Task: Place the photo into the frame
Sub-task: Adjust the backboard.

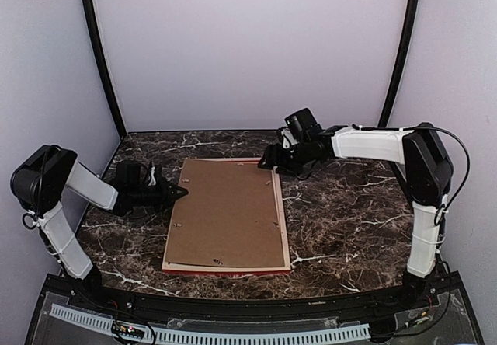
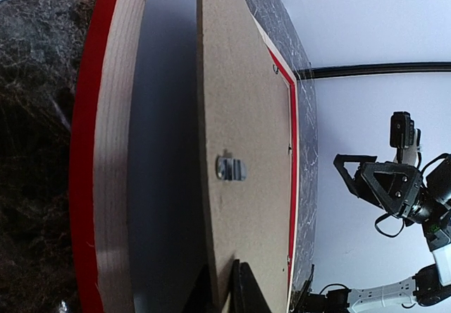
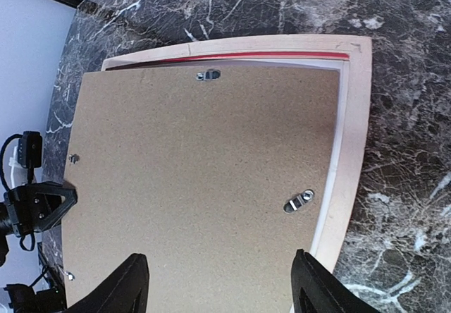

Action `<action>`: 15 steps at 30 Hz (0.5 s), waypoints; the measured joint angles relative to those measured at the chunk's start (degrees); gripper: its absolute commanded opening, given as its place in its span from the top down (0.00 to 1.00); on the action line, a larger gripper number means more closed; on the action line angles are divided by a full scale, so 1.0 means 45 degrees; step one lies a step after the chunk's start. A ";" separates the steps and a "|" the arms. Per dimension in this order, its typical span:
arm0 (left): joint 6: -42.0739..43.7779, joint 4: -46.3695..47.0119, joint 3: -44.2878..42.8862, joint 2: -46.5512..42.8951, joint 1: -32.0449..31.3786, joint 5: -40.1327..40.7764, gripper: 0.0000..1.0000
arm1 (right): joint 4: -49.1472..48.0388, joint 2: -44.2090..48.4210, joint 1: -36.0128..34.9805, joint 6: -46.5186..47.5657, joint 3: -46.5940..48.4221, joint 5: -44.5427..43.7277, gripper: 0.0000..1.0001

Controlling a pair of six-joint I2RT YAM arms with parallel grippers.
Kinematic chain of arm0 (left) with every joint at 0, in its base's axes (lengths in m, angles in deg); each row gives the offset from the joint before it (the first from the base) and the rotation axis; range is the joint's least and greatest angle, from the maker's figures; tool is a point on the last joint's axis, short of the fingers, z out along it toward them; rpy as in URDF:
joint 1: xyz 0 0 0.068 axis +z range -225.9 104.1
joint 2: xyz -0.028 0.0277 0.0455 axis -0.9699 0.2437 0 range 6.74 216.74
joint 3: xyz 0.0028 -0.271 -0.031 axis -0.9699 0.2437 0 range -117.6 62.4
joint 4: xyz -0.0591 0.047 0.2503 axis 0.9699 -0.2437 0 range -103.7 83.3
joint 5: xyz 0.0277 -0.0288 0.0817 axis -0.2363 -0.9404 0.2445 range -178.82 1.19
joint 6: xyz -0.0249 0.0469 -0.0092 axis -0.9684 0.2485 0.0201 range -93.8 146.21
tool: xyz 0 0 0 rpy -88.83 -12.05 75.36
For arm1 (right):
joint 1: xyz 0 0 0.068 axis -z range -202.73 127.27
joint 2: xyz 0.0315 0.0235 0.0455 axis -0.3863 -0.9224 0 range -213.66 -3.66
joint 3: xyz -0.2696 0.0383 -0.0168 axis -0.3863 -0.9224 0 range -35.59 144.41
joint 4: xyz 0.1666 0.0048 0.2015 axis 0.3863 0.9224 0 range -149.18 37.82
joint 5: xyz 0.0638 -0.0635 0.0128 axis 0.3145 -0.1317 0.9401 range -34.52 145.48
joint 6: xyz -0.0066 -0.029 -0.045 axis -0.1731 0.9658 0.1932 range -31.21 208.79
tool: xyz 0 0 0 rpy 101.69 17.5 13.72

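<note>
Backing-board step: the frame lies face down mid-bench, and the photo is in no view.

The brown backing board covers the frame's back; the photo may lie beneath it, cannot tell. The left pincer is nearly closed on the board's left edge, most likely holding it. The right pincer hovers part open and empty over the far right corner. Judgement: the board wants lifting clear or seating, and the next move calls for a sure edge hold without dragging the frame. Only the left wrist view shows the board's edge raised off the rail, with a gap beneath. The right wrist view adds a turn clip and a white strip beside the board.
</note>
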 measured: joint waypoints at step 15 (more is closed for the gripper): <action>0.0291 0.0073 -0.0243 0.0155 -0.0131 0.0044 1.00 | 0.0369 0.0078 0.0000 0.0374 -0.1676 -0.1044 0.29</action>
